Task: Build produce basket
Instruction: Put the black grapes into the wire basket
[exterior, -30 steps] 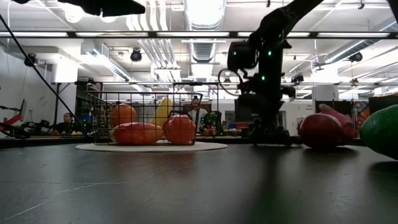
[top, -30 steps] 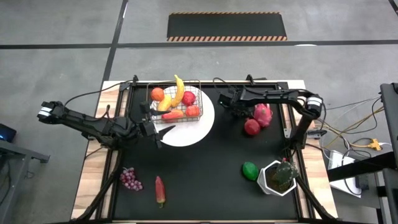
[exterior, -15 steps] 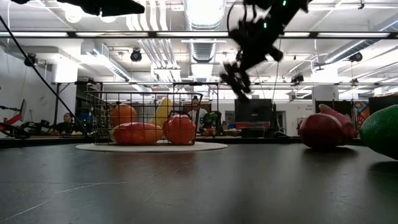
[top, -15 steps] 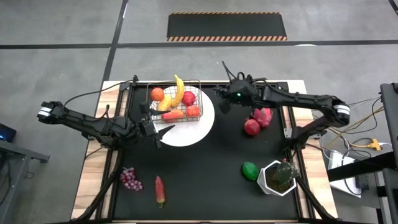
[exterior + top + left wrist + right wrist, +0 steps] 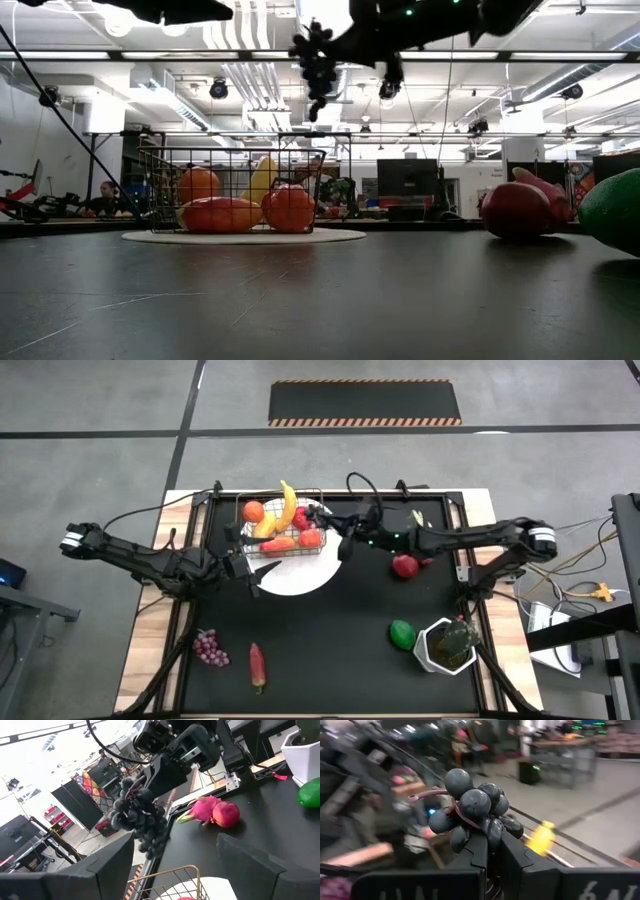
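The wire basket stands on a round white plate at the table's far middle, holding a banana, an orange and red fruit. My right gripper reaches level from the table's right, shut on a dark bunch of grapes high above the basket's right rim. My left gripper hovers open over the plate's left edge, just on the near side of the basket, touching nothing. My right gripper pinches the near end of the grape bunch between its two fingers, only at their free ends. The fingers point level, coming from the table's right. The bunch juts out past the fingertips and droops a little, lifted clear of everything.
A red apple and a pink dragon fruit lie to the right of the plate under the right arm. A lime and a potted plant sit near right. A second grape bunch and a chilli lie near left.
My right gripper has risen from the table beside the dragon fruit, tipped from pointing down to level, and swung toward the table's left up to the basket. It has stayed shut, carrying the grape bunch up clear of the table.
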Tool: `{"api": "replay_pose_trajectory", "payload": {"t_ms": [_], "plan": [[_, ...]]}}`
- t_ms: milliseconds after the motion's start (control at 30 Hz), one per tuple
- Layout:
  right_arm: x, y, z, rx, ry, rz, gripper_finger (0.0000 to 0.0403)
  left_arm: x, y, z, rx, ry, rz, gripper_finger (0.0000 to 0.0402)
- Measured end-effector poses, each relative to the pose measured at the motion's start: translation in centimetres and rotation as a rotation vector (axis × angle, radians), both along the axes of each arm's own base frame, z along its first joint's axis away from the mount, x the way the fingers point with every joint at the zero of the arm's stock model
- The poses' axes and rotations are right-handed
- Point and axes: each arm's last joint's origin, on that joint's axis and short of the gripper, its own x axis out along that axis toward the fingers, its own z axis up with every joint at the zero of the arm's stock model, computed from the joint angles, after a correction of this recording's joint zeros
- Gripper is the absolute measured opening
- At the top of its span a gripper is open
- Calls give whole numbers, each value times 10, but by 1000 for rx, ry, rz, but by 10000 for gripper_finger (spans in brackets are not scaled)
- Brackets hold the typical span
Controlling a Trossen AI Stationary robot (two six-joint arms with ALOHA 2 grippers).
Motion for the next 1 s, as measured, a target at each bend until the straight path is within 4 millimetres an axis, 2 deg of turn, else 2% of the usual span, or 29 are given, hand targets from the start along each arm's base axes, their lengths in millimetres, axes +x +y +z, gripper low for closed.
{"api": "replay_pose_trajectory", "payload": {"t_ms": [300, 533, 733, 1000], "plan": [[52, -10, -23, 42, 13, -8, 13, 0, 0, 2, 17, -15, 0, 266], [92, -27, -54, 96, 87, -64, 13, -1, 0, 6, 11, -52, 3, 266], [110, -40, -73, 105, 242, -163, 13, -2, 0, 6, 10, -53, 3, 266], [126, -45, -83, 112, 350, -187, 17, -1, 0, 5, 12, -49, 3, 266]]}}
